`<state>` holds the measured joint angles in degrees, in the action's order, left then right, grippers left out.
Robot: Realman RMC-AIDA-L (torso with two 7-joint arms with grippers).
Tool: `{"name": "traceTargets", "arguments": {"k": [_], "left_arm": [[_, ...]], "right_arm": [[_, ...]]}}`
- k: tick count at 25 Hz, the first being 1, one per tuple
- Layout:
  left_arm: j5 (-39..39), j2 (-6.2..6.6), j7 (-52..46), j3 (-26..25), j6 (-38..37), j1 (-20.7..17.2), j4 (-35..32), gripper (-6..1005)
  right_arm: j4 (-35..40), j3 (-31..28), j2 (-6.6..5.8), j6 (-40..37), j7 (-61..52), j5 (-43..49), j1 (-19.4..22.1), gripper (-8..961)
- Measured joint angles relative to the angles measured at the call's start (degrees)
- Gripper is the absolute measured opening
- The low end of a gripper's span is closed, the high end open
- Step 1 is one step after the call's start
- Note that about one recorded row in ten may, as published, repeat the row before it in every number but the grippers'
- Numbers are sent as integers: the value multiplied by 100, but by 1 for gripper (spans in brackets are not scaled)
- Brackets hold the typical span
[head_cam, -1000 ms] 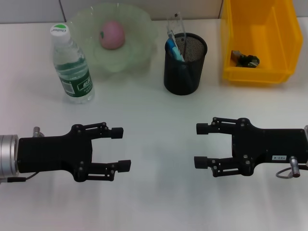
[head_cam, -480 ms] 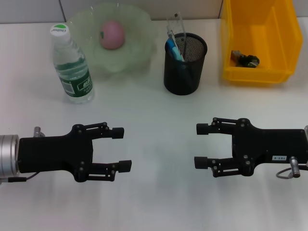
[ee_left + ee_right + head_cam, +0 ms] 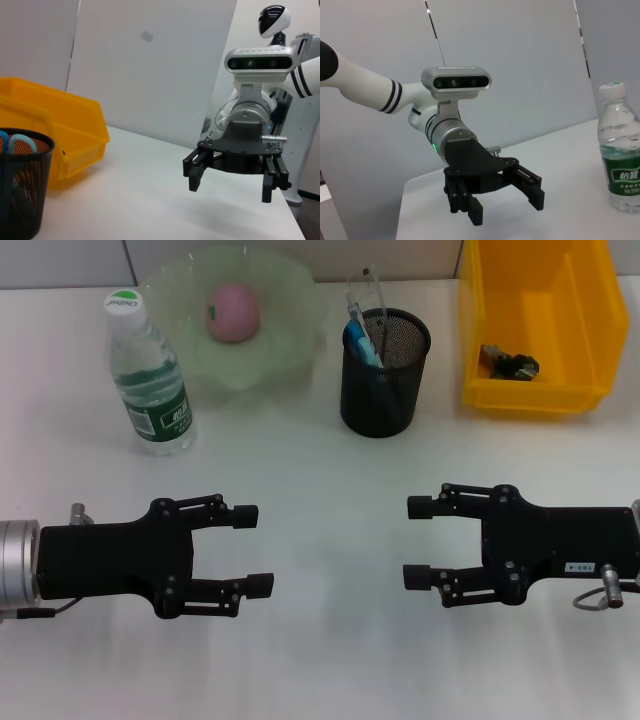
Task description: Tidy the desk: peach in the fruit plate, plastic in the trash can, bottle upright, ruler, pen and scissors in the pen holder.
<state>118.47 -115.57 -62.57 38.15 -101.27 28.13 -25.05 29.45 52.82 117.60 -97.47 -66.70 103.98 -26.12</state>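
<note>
With peach (image 3: 233,311) in plate (image 3: 285,345), bottle (image 3: 147,375) upright and plastic (image 3: 510,364) binned, both grippers, left (image 3: 252,549) and right (image 3: 412,542), hover over bare bench (image 3: 320,480), jaws wide open, empty, facing each other.

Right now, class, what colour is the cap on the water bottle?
The bottle has a white cap with a green top, clearest in the head view.

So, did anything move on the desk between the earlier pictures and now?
Nothing visibly changed. The left gripper and right gripper hang open over the table as before, holding nothing, and the bottle, peach, pen holder and yellow bin kept their places.
</note>
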Motion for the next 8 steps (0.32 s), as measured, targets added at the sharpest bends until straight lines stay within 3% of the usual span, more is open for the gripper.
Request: {"name": "traceTargets", "arguments": {"k": [8], "left_arm": [[0,0,0,0,0,0,0,829]], "right_arm": [[0,0,7,0,-12,0,-7,819]]}}
